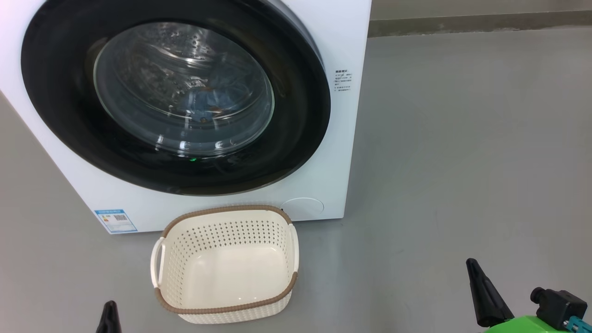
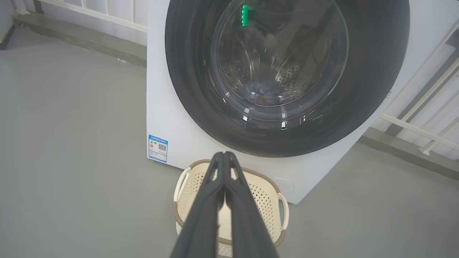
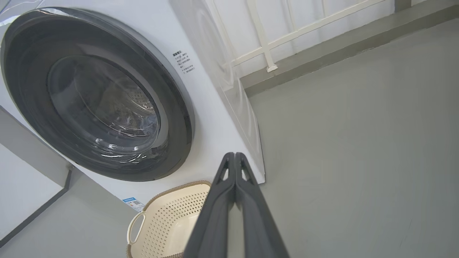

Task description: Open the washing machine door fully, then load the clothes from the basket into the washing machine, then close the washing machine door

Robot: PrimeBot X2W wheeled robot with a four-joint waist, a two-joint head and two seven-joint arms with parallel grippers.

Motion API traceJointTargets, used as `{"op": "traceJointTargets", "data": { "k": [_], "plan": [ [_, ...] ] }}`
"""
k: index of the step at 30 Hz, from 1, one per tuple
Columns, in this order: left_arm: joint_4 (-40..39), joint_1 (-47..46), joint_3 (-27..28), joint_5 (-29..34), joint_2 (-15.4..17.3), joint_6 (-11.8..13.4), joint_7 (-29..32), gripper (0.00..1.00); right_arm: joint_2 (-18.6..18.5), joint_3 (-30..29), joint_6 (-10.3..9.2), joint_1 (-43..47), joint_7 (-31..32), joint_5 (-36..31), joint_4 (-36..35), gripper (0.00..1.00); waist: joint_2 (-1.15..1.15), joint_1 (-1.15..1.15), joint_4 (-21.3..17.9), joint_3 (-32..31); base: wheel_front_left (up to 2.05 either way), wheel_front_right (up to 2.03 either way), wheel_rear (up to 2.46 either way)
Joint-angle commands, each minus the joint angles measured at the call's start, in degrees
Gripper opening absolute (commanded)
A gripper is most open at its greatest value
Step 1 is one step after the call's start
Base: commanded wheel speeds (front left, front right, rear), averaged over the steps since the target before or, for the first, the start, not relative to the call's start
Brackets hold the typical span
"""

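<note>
- At the lower left of the head view, the left gripper (image 1: 109, 319) hangs above the floor (image 1: 462, 138), fingers pressed together on nothing.
- Left of centre, the washing machine (image 1: 342, 138) has the washing machine door (image 1: 55, 106) shut; the clothes (image 1: 210, 102) lie inside the drum, behind the glass.
- Just before it, the basket (image 1: 226, 209) stands empty on the floor.
- Lower right, the right gripper (image 1: 478, 289) is likewise clenched, holding nothing.
</note>
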Motion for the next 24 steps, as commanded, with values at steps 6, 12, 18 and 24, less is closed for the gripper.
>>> {"op": "traceJointTargets", "data": {
  "k": [6,12,18,24],
  "plan": [
    [-0.17,-3.36,0.55,-5.21,0.96,-0.45,1.2,0.0,-0.04,-0.57,-0.08,-2.54,1.25,4.82,-1.04,0.0,0.0,-0.01,-0.03,0.05,0.0,0.0,0.0],
    [0.59,-4.23,0.63,-9.14,1.05,-0.72,2.17,0.0,0.08,-0.86,-0.1,-2.91,2.26,8.43,-0.88,0.0,0.0,-0.01,-0.05,0.1,0.0,0.0,0.0],
    [1.36,-5.11,0.71,-13.09,1.15,-0.98,3.16,0.0,0.19,-1.15,-0.12,-3.28,3.27,12.05,-0.72,0.0,0.0,-0.01,-0.08,0.15,0.0,0.0,0.0],
    [2.12,-5.98,0.81,-17.03,1.23,-1.25,4.16,0.0,0.31,-1.44,-0.14,-3.65,4.29,15.67,-0.56,0.0,0.0,-0.01,-0.11,0.19,0.0,0.0,0.0]
  ]
}}
